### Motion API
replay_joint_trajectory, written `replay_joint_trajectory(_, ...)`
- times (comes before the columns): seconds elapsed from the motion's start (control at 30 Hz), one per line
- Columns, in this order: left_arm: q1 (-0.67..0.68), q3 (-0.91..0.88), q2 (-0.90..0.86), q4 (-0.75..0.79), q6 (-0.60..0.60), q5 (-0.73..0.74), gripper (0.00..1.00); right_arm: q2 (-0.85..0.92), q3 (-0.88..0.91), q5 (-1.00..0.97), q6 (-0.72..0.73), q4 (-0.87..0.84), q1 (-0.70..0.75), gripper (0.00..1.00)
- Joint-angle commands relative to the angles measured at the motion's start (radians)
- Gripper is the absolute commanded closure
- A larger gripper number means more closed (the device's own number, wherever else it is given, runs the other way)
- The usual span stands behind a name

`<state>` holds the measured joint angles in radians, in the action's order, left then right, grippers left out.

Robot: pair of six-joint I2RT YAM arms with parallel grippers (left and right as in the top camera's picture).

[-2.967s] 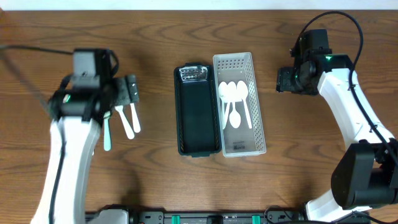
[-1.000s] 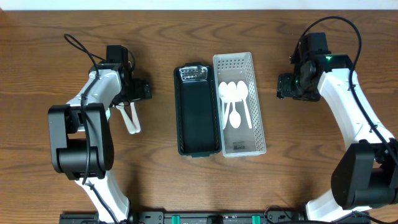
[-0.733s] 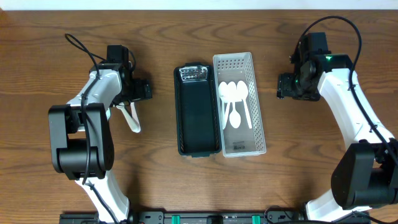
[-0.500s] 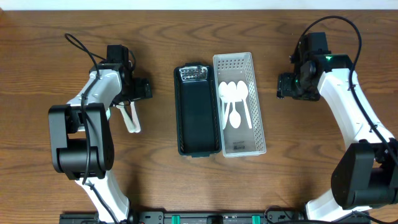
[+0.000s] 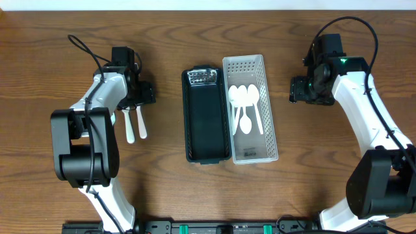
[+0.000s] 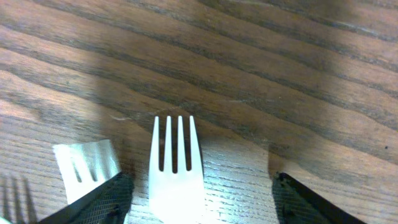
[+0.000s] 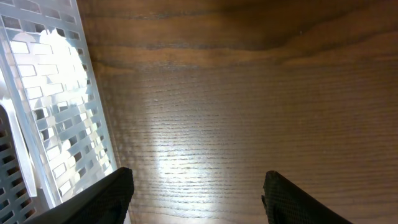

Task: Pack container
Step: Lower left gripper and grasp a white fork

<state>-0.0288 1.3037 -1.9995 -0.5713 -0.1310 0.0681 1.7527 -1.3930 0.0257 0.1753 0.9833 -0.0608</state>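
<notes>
**Overhead + wrist cams: L arm lining up on a fork, trays waiting**

The left gripper (image 5: 143, 94) is hovering over the heads of the white cutlery lying on the table (image 5: 65, 39), well left of the trays. In the left wrist view its jaws are standing spread, w/ one fork (image 6: 176, 165) lying tines-away between them. Neither finger is touching it. A second fork (image 6: 84, 168) is sitting just beside the left finger.

Judging by this, the step in hand is the pick of that middle fork. To do it well:
- Keep the fork centred in the gap so both pads are meeting it at once.
- Watch the left finger, since it is crowding the neighbour and could be dragging or pinching two at a time.
- Go low enough to get under the thin plastic. A flat fork on wood is prob. going to skid if squeezed from too high.

The right gripper (image 5: 298, 89) is idling right of the trays. Its jaws are spread too, w/ nothing between them but bare wood.

Containers, side by side and touching at mid-table:
- The black tray (image 5: 207, 140) is empty, w/ light glaring off its far end.
- The white basket (image 5: 273, 130) is holding a few white spoons (image 5: 244, 97), most w/ bowls toward the far end.

No forks are showing in either one, so packing looks partway done.
</notes>
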Motion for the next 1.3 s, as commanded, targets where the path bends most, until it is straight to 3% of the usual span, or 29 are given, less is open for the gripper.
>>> replay_joint_trajectory(0.0,0.002,0.0,-0.013,-0.007,0.006,0.003,0.29,-0.013,-0.015,-0.007,-0.002,0.001,0.001,0.3)
replay_joint_trajectory(0.3,0.002,0.0,-0.013,-0.029,0.006,0.003,0.46,-0.013,-0.015,-0.008,-0.016,0.001,0.002,0.3)
replay_joint_trajectory(0.43,0.002,0.0,-0.013,-0.034,0.006,0.003,0.48,-0.013,-0.015,-0.007,-0.016,0.001,0.002,0.3)
replay_joint_trajectory(0.5,0.002,0.0,-0.013,-0.039,0.006,0.002,0.57,-0.013,-0.015,-0.007,-0.016,0.002,0.002,0.3)
replay_joint_trajectory(0.6,0.002,0.0,-0.013,-0.044,0.006,0.002,0.59,-0.013,-0.015,-0.007,-0.016,0.002,0.002,0.3)
replay_joint_trajectory(0.7,0.002,0.0,-0.013,-0.049,0.006,-0.001,0.67,-0.013,-0.015,-0.007,-0.016,0.002,0.002,0.3)
replay_joint_trajectory(1.03,0.002,0.0,-0.013,-0.048,0.006,-0.008,0.77,-0.013,-0.015,-0.007,-0.016,0.002,0.002,0.3)
replay_joint_trajectory(1.13,0.002,0.0,-0.012,-0.048,0.006,-0.053,0.85,-0.013,-0.015,-0.007,-0.018,0.002,0.002,0.3)
replay_joint_trajectory(1.27,0.002,0.002,0.019,-0.049,0.006,-0.058,0.87,-0.013,-0.015,-0.008,-0.027,0.001,0.002,0.3)
